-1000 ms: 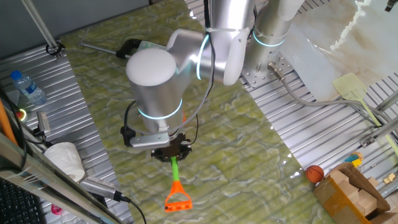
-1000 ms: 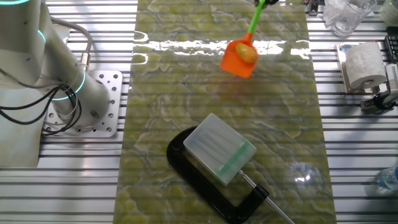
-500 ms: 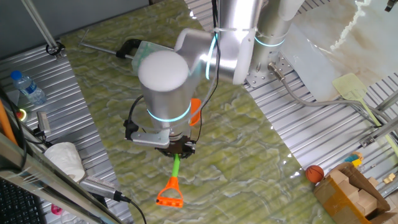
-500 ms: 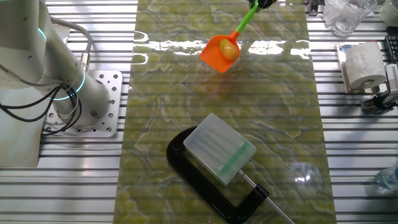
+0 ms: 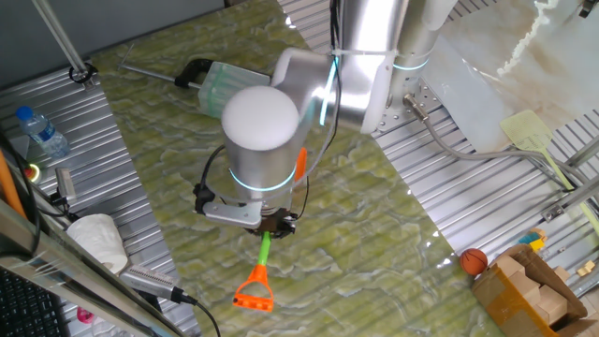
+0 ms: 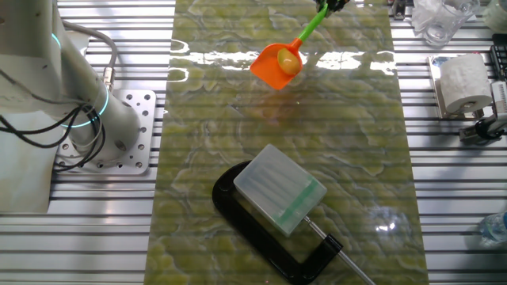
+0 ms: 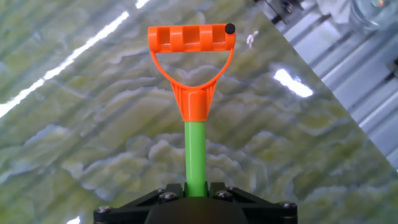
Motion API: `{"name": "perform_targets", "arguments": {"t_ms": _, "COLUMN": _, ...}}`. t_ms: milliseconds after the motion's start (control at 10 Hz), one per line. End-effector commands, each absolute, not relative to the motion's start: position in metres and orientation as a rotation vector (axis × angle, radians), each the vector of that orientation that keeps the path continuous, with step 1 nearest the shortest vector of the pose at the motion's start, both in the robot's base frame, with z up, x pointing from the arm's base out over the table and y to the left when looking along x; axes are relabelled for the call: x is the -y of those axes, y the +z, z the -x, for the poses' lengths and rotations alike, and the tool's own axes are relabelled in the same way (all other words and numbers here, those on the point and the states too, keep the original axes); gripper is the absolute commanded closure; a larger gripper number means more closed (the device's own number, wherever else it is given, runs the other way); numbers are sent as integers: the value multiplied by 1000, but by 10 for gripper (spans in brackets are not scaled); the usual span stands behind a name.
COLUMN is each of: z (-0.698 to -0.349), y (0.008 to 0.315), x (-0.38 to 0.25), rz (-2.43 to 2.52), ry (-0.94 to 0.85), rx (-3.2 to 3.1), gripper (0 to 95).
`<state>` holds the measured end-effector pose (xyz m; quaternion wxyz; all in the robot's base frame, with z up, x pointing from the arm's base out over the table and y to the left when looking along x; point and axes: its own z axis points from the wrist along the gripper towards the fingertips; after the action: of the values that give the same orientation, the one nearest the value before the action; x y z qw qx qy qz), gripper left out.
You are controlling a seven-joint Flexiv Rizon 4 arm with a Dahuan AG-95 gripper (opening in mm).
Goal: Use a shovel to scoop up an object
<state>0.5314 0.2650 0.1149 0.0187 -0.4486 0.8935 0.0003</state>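
While the small smooth yellow-orange oval object (image 6: 288, 60) is resting in the flat orange blade of the toy plastic shovel (image 6: 279, 65), the two-finger end effector (image 5: 266, 227) is clenching the shovel's bright green shaft. In the hand view the shaft is emerging from the black housing of the end effector, so the fingers themselves are hidden, but the shovel is plainly being carried by this grip.

In the other fixed view the blade appears to be riding clear of the green marbled bench (image 6: 238, 158), and the object is lying near the shaft end of the blade. Judged from these views, the grip partway along the shaft is giving leverage over the blade, and the blade is being kept near level so that the oval is not rolling off. The scoop itself appears complete, and the load is being held aloft.

In that view the shovel's long axis is running diagonally, from the blade toward the upper right, where the shaft is leaving the picture. The orange D-shaped handle (image 7: 192, 45) is pointing away from the arm toward the bench edge, and the blade is pointing back under the arm, toward the translucent plastic box held in a black clamp (image 6: 279, 190), well apart from it.
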Motion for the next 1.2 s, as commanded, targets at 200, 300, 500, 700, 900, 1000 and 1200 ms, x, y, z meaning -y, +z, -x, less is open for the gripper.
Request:
{"name": "perform_targets", "arguments": {"t_ms": 200, "z": -534, "y": 105, "x": -265, "rz": 1379, "ry": 25, "rx": -2747, "gripper": 950}}
{"name": "perform_targets", "arguments": {"t_ms": 300, "z": -536, "y": 102, "x": -265, "rz": 1365, "ry": 14, "rx": -2760, "gripper": 950}}
{"name": "perform_targets", "arguments": {"t_ms": 500, "z": -539, "y": 92, "x": -266, "rz": 1352, "ry": -19, "rx": -2776, "gripper": 950}}
{"name": "perform_targets", "arguments": {"t_ms": 700, "z": -541, "y": 83, "x": -266, "rz": 1347, "ry": -27, "rx": -2780, "gripper": 950}}
{"name": "perform_targets", "arguments": {"t_ms": 900, "z": -542, "y": 78, "x": -267, "rz": 1357, "ry": -34, "rx": -2776, "gripper": 950}}
{"name": "perform_targets", "arguments": {"t_ms": 1000, "z": -542, "y": 75, "x": -267, "rz": 1355, "ry": -35, "rx": -2774, "gripper": 950}}
{"name": "perform_targets", "arguments": {"t_ms": 1200, "z": -543, "y": 70, "x": -268, "rz": 1346, "ry": -38, "rx": -2775, "gripper": 950}}
